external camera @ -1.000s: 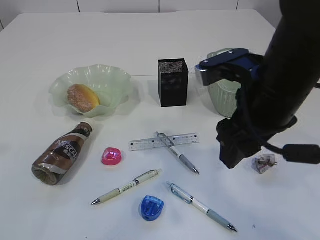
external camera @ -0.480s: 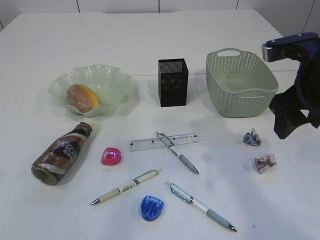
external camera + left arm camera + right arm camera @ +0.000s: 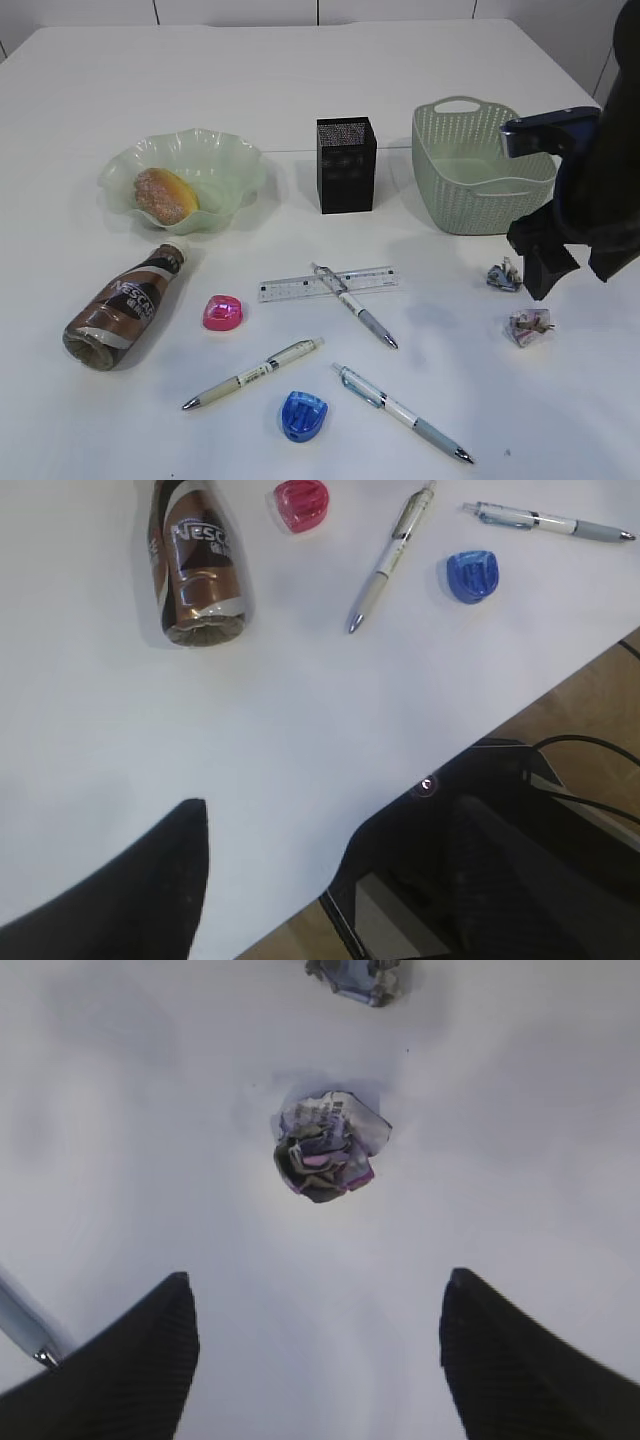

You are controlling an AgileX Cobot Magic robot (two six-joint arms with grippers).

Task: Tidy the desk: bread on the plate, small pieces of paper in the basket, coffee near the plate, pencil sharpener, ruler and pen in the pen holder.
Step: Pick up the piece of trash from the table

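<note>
The bread lies in the wavy green plate. Below it the coffee lies on its side. The ruler, three pens and pink and blue pencil sharpeners are spread in front of the black pen holder. Two paper pieces lie before the basket. My right gripper hangs open above them, one crumpled piece just ahead of its fingers. My left gripper is open over the desk's near edge, empty.
In the left wrist view the coffee bottle, pink sharpener, a pen and blue sharpener lie far ahead. The desk edge and dark robot base sit below.
My right arm swung away from in front of the basket to the far right, then came back left and lower over the two paper pieces. Nothing on the desk moved.
</note>
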